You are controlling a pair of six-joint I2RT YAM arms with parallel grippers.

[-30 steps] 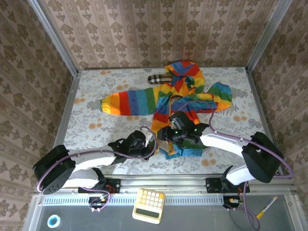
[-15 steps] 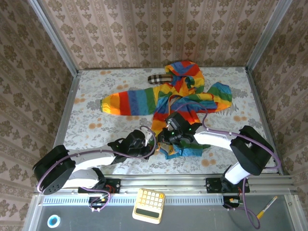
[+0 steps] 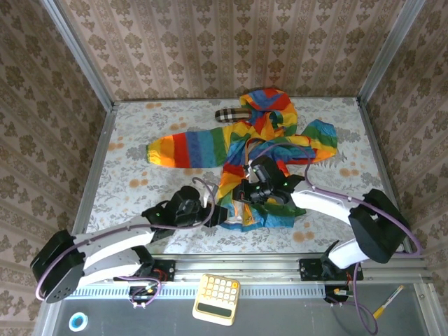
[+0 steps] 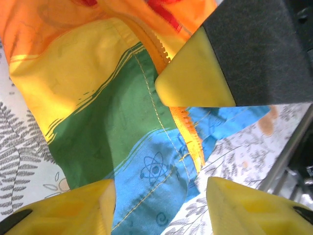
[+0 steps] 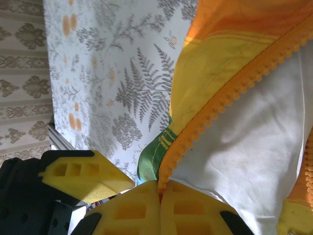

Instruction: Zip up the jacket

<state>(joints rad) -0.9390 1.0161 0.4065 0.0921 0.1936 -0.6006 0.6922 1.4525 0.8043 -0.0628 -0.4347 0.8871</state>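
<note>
Right fingers (image 5: pixel 128 211): I see them pressed together, pinching the zipper (image 5: pixel 215 105) edge.
Left fingers (image 4: pixel 73 205): spread wide above the jacket (image 4: pixel 112 132).
Jacket: flat on the table (image 3: pixel 140 126), front open.

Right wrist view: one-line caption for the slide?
Right gripper, jaws closed on the jacket at its orange zipper edge, white lining exposed, over the fern-print table cover.
</note>
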